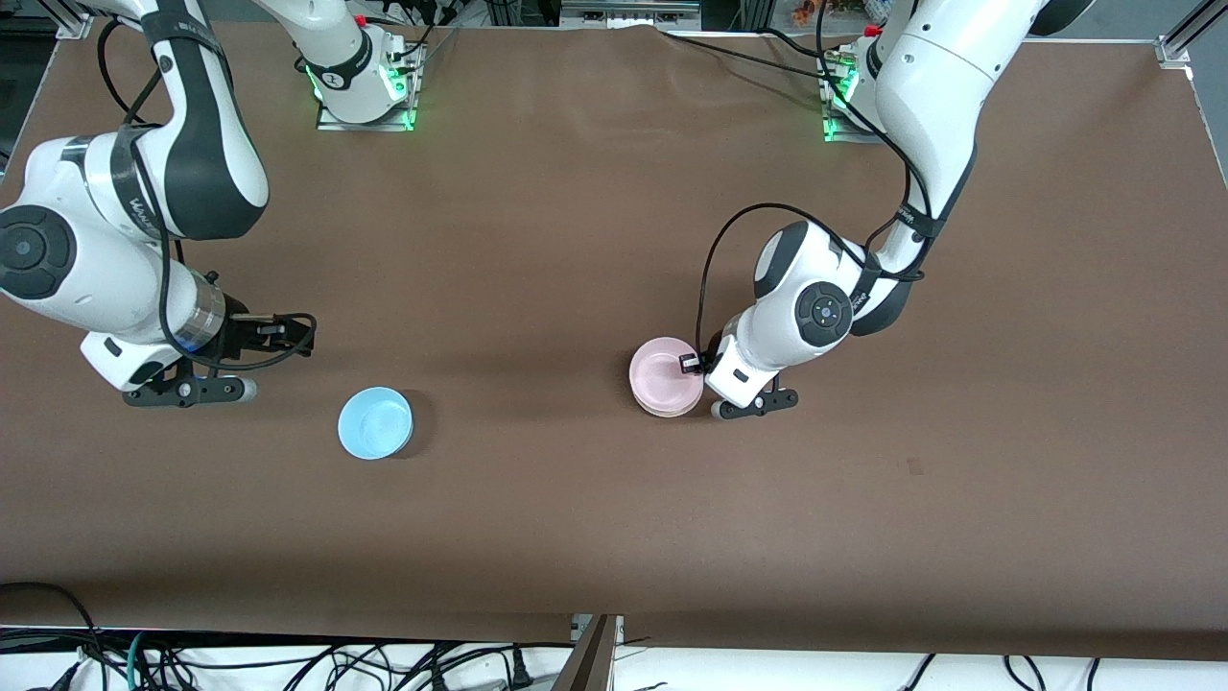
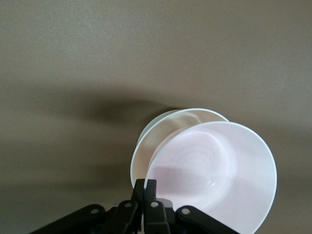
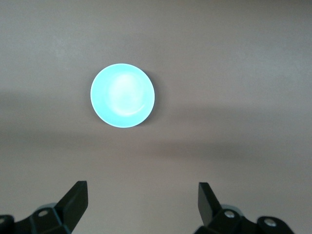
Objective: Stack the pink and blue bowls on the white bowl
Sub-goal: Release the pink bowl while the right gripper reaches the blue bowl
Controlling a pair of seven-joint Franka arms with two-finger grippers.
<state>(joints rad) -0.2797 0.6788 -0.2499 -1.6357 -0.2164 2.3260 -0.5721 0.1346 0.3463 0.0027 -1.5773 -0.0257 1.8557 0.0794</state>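
My left gripper (image 2: 145, 187) has its fingers pinched on the pink bowl's (image 1: 664, 374) rim, the bowl held above the white bowl (image 2: 168, 124). My right gripper (image 3: 141, 200) moves, fingers wide apart, near the blue bowl (image 1: 375, 422) on the table (image 1: 576, 240).

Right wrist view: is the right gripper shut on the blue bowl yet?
No. The right gripper hangs open over bare table, and the blue bowl sits apart from its fingers, untouched.
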